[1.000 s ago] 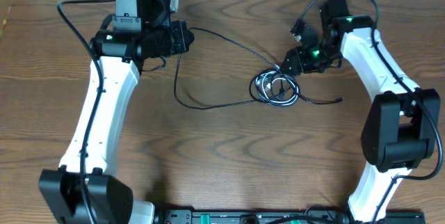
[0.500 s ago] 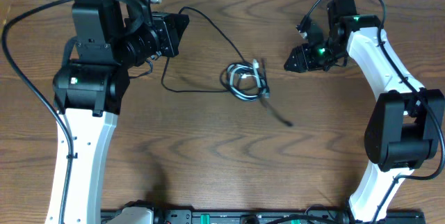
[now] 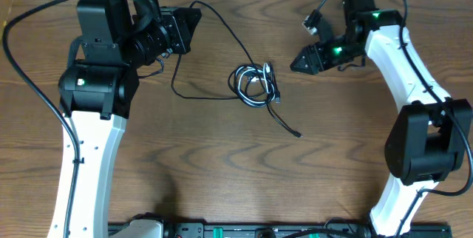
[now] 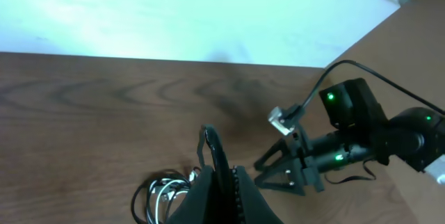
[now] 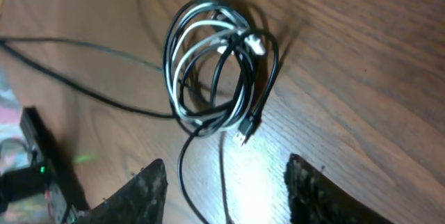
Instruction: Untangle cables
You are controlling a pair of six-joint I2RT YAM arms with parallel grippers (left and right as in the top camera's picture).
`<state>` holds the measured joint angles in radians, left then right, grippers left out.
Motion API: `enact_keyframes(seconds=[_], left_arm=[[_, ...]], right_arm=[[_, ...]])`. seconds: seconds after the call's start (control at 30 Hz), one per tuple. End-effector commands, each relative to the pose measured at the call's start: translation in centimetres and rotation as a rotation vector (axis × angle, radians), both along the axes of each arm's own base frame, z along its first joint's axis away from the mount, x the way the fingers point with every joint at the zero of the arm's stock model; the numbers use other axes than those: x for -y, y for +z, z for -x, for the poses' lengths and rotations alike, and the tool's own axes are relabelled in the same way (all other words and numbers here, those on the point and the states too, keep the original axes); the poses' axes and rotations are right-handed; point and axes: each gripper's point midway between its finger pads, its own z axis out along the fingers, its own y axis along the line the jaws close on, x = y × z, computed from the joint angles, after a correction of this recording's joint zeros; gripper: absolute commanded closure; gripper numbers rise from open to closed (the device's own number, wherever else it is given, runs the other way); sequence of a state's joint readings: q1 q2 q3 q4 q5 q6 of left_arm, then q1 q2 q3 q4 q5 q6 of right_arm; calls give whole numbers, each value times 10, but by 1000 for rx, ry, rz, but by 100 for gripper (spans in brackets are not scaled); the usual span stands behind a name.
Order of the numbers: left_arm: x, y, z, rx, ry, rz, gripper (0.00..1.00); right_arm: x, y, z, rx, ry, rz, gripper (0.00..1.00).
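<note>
— Where does the tangle lie from each arm?

— The coil [image 3: 255, 84] is mid-table, a little toward the far side. The right gripper [image 3: 298, 63] is the nearer one. The coil sits just to its left and slightly nearer, and its wrist view looks down onto the loops. The left gripper [image 3: 194, 22] is well apart, off at the far left.

— And the jaws?

— The right's stand wide, with nothing between them. The left's are pressed together. The black cable [image 5: 273, 64] runs from the coil up to them and drops back down to the coil on the other side, so I judge it is pinched there (the left wrist view shows only a thin dark strand at the tips, so this is a reading, not a certainty).

— The white cable [image 5: 247, 42]?

— It is wound inside the black loops, with its pale plug at the coil's rim.

— Any long axis to work with?

— The coil is nearly round. The only clear line is the free black tail [image 3: 284, 122], which trails from it toward the near right and ends in a plug.

— So which way should the pull go?

— The left has its strand at the far left, so a right-hand grasp on the white loops, drawn rightward, looks likeliest to open them.

— Is there room?

— There is bare table [image 3: 222, 179] on the near side and to the right. The far edge is close behind both grippers, so that is the tight direction.
</note>
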<state>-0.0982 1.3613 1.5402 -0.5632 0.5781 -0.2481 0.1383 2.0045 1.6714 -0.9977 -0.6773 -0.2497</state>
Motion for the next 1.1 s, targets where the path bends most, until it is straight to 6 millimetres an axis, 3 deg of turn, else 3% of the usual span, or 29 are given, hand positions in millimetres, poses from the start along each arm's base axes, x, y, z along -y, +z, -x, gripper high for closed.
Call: enact_keyframes(seconds=[0.0,0.33,0.77,0.87,0.97,1.07], left_arm=[[1,13,0,24,-3,24,92],[1,13,1,12,4,38,93],[1,12,1,6,4,37,92],[1,12,1,7,4,37,93],[1,16,-1,25,5,39,93],[-1,32,-4,74,23,76,92]], right_arm=[[-11,2,-1,-35,-81,8,52],[-45,-41,1,-104,-308,137,55],[-71,-52,-3,-62,-386,157,53],[-71,-63,-2,-73,-385,180,59],[-66,-71,-1,-82,-397,213,74],[-57,-75,-5,-73,-419,247,87]])
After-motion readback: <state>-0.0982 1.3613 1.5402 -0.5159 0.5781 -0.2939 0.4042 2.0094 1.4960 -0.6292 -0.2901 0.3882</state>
